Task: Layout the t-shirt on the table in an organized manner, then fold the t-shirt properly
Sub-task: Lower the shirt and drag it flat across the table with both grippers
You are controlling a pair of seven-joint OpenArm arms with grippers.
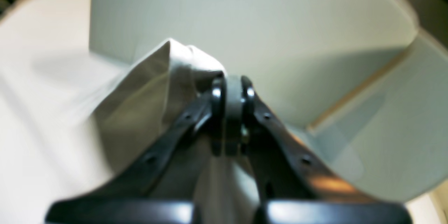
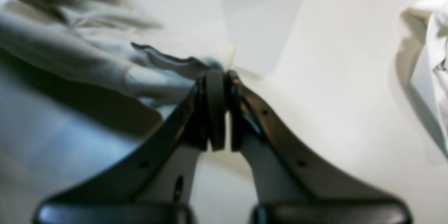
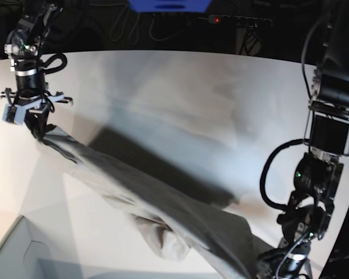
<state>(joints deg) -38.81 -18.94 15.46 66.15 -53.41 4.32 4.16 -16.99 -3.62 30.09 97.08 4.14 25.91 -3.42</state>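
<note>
The shirt (image 3: pixel 163 215) is held stretched in the air between both arms, sagging low over the worktop (image 3: pixel 192 93). Left jaws (image 1: pixel 231 87) are clamped on one bunched edge, right jaws (image 2: pixel 219 77) on another. Layout is not finished, folding not begun. A pale box corner (image 3: pixel 23 256) is seen; its contents, probably none, are out of view.

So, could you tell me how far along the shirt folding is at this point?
Early on. Done: both grippers have closed on the t-shirt, the right gripper on one edge, the left gripper on another. In hand: the cloth is stretched between them above the table, its middle sagging in a bunch. Left: laying it flat and smooth, then every fold.
</note>
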